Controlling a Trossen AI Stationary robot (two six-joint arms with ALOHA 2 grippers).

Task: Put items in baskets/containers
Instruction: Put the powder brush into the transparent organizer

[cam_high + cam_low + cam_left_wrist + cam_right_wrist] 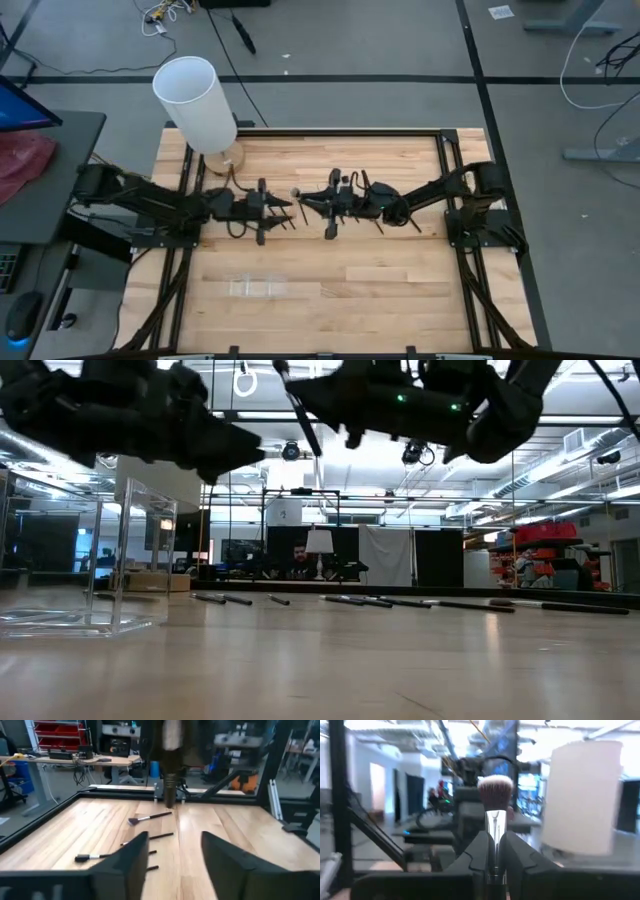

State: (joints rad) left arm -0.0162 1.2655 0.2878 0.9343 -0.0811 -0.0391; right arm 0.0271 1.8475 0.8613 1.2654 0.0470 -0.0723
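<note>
In the high view both arms meet at mid-frame above the table (400, 290). The right gripper (303, 200) pinches a brush (495, 827): in its wrist view the fingers (520, 857) press against the silver ferrule from both sides, and the pale-tipped tuft stands up at centre frame. From above, the tuft shows as a small light dot just left of that gripper, in the gap between the two arms.

The left gripper (285, 212) sits just left of the tuft with its fingers (222, 857) spread apart and nothing between them; the blurred held brush hangs at top centre of its wrist view, beyond the fingertips.

The tray (257, 288) lies at lower centre-left of the high view, well apart from both grippers and faint against the wood; in the low view its clear walls rise at far left. More brushes (150, 817) lie loose on the wood, a dark row at mid-frame in the low view, too small to count. A white cylinder (197, 103) stands upper left.
</note>
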